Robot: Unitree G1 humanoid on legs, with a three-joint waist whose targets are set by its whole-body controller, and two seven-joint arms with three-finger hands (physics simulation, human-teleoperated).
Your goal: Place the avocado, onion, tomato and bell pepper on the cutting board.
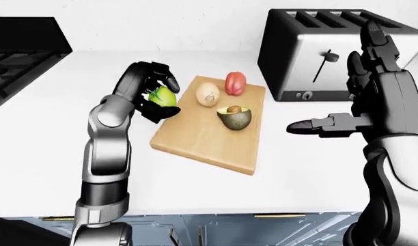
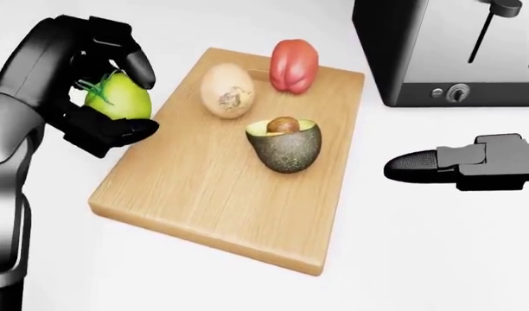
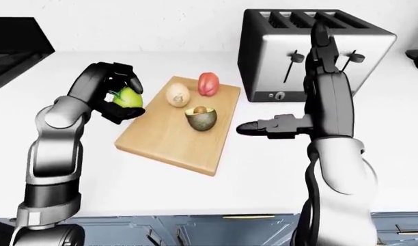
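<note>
Done: onion (image 2: 228, 90), pepper (image 2: 294, 66), avocado (image 2: 284, 144) on board (image 2: 213, 194) | Left: green tomato (image 2: 119, 97), gripped by left hand (image 2: 99, 97) over board's left edge | right hand (image 2: 459, 165) open, empty
</note>
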